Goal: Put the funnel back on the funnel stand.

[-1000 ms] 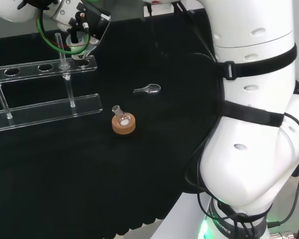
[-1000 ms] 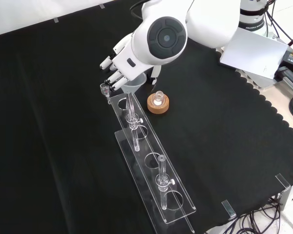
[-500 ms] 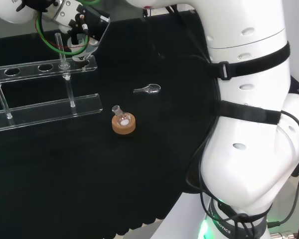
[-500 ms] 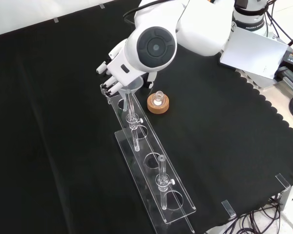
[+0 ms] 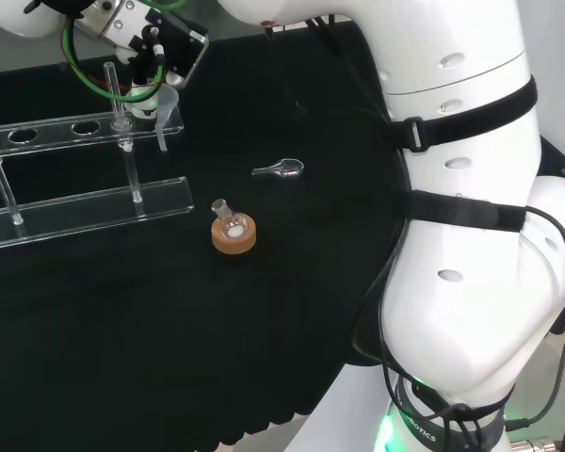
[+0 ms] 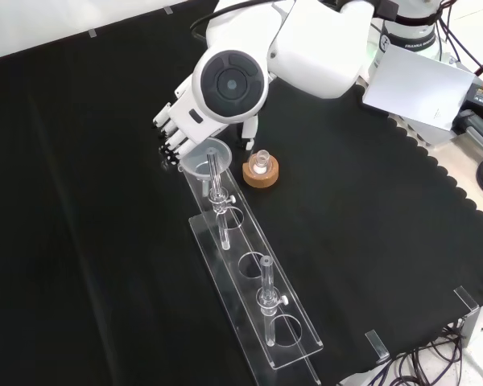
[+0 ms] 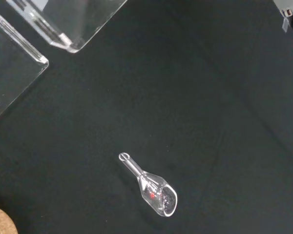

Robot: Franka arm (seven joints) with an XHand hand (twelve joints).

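Now, going outward from the front view's near edge: along the clear funnel stand (image 6: 253, 273) with its upright glass tubes (image 6: 266, 291), then reaching the funnel (image 6: 205, 156) at the far end, bowl up by the last hole, stem pointing down at the end of the upper rail. Uncovered within the last second, having sat half hidden under the arm's white link (image 6: 229, 84). Just beyond, the hand (image 6: 175, 130), drawn off toward that view's left, fingers bent, tips close by the bowl's rim; cannot tell whether clamped on it or apart. Probably placed, then, with the letting go under way; looks tilted in the head view, so perhaps not fully seated. Beside it, a cork ring (image 6: 261, 172) bearing a small flask (image 6: 261, 158). No readable writing or labels on any of these
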